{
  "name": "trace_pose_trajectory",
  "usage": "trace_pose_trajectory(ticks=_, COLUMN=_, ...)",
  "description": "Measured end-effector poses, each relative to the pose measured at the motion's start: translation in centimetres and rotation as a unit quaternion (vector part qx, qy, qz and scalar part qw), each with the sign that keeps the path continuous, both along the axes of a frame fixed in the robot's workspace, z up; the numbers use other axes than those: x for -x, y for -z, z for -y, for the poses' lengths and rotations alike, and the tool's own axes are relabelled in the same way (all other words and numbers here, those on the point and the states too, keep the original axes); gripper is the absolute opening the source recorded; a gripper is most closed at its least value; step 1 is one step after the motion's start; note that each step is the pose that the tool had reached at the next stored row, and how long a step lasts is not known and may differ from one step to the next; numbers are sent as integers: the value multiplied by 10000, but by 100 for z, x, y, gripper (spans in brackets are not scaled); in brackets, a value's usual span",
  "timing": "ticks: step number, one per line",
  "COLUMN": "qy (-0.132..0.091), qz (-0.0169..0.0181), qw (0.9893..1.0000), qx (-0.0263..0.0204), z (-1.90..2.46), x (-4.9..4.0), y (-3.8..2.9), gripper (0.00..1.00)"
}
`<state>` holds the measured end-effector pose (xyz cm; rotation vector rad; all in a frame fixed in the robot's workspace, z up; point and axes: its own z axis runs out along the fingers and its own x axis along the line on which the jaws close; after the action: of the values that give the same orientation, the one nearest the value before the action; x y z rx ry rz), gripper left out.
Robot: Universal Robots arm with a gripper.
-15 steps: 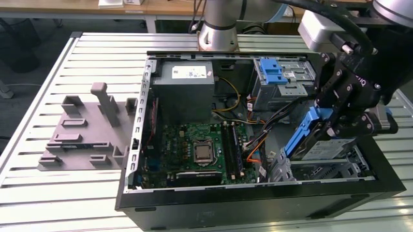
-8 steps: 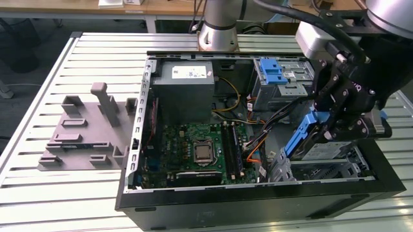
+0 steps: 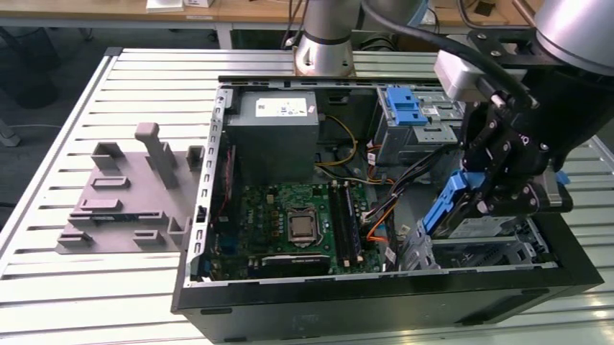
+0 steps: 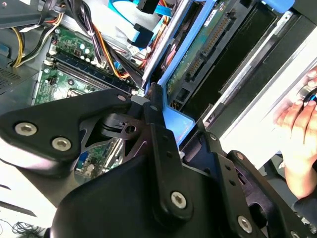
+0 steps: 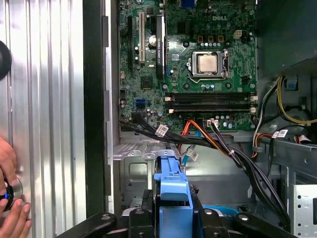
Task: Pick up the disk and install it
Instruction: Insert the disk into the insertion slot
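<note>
Item: the disk, a flat rectangular drive with a silver-grey metal shell, framed by a blue carrier of moulded plastic. Location: lower right of the exterior view, tilted on edge just above the perforated metal drive cage in the corner of the open computer case. Holder: the gripper, black linkage fingers closed narrowly on the carrier, one to each side as both wrist views show; nothing else is in its grasp. Handling, in our judgement: rigid, dense for its bulk and sensitive to knocks. The exposed circuit board and connector on its underside are best left untouched. The smooth plastic rails are the proper place to take hold, though they may flex or slip under a skewed grip. Surroundings: green motherboard with socket, slots and bundled cables at upper centre of the first wrist view; grey power-supply box at upper centre of the exterior view; ribbed aluminium table; a person's hand at the right edge of the second wrist view.
</note>
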<state>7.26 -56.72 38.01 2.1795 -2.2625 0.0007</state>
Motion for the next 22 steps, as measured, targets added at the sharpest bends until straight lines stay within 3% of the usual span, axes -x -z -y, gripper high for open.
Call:
trace_pose_trajectory(ticks=13, qy=0, qz=0, qw=10000, qx=1, z=0, x=0, y=20, gripper=38)
trace_pose_trajectory(ticks=14, qy=-1, qz=0, qw=10000, qx=-2, z=0, x=0, y=24, gripper=44)
trace_pose_trajectory(ticks=18, qy=0, qz=1, qw=10000, qx=0, z=0, x=0, y=72, gripper=44)
trace_pose_trajectory(ticks=22, qy=0, qz=1, qw=10000, qx=0, z=0, x=0, y=123, gripper=30)
